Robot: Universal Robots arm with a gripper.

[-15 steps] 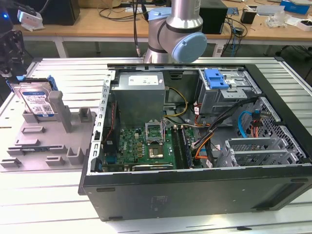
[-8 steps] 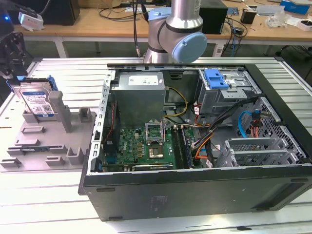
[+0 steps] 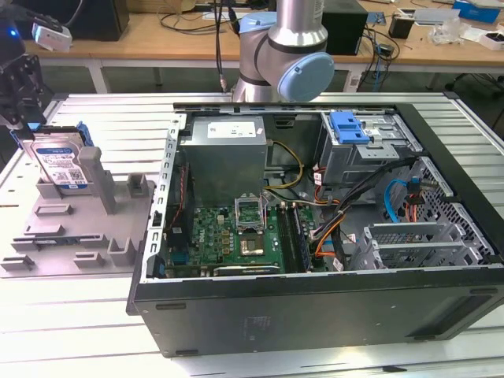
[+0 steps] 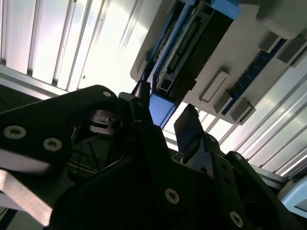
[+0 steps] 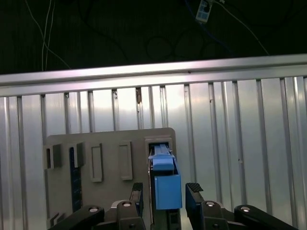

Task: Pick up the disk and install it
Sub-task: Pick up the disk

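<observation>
- Gripper?
- I've got the gripper (image 5: 166, 191) part open, one finger (image 5: 138, 192) on each side of the disk (image 5: 168, 189). There are gaps on both sides in the first wrist view, so nothing is clamped.
- Disk location?
- It stands on edge in the grey holder (image 3: 47, 236) at the exterior view's left, just beside the open computer case (image 3: 315, 307). The gripper is right above it.

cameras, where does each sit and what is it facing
exterior view: off the arm, looking down on the open computer case, the arm and the gripper at the disk.
first wrist view: on the wrist, facing the disk in its grey holder, fingers either side.
second wrist view: on the wrist, facing the disk's edge past the fingers.
shared: disk and fingers.
</observation>
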